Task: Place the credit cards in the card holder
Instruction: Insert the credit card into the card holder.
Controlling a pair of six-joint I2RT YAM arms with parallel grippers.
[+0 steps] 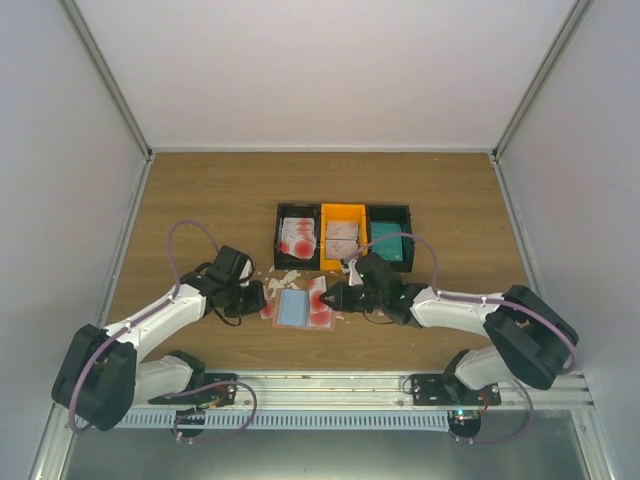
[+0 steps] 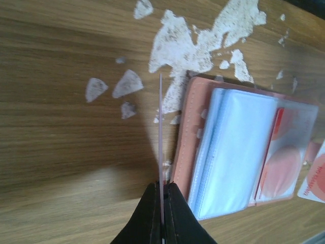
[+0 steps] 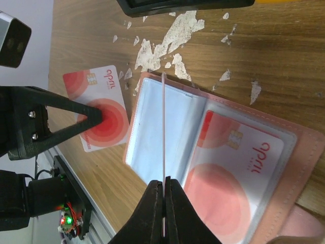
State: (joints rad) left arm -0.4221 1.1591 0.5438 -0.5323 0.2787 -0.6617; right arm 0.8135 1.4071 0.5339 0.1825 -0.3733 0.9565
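Note:
The salmon-pink card holder (image 1: 297,309) lies open on the table between my grippers, with clear pockets showing. One white card with red circles (image 3: 238,168) sits in a pocket. My left gripper (image 1: 262,300) is shut on a white-and-red credit card (image 3: 104,109) at the holder's left edge. That card shows edge-on in the left wrist view (image 2: 160,127), beside the holder (image 2: 233,147). My right gripper (image 1: 333,297) is shut on another card, seen edge-on (image 3: 164,127), over the filled pocket of the holder (image 3: 167,127).
A black-and-orange three-compartment tray (image 1: 343,212) stands just behind the holder, with white-red cards (image 1: 297,236) and a teal card (image 1: 390,245) in it. White scraps (image 2: 193,40) litter the wood between tray and holder. A card corner (image 2: 316,179) shows at the holder's right.

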